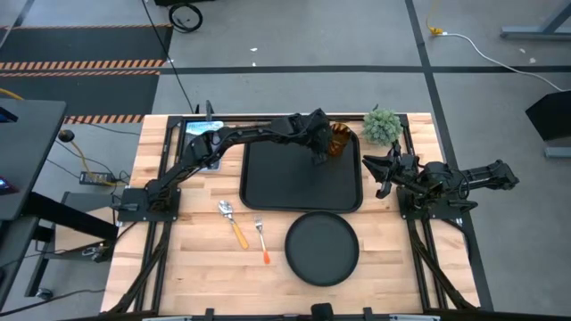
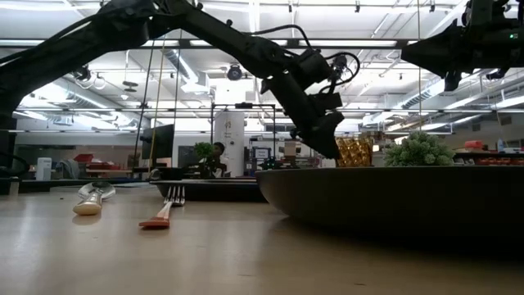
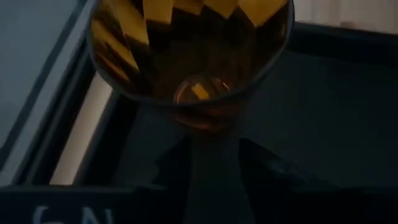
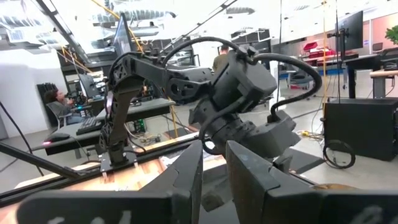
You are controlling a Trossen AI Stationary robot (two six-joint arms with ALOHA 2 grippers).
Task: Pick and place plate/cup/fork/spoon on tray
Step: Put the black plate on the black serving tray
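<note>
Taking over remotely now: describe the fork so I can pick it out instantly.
Start at the large black rectangular tray, then look to the bare wood in front of its left corner. Two utensils lie there; the small fork with silver tines and orange-red handle lies nearer the round black plate than the yellow-handled spoon.
</note>
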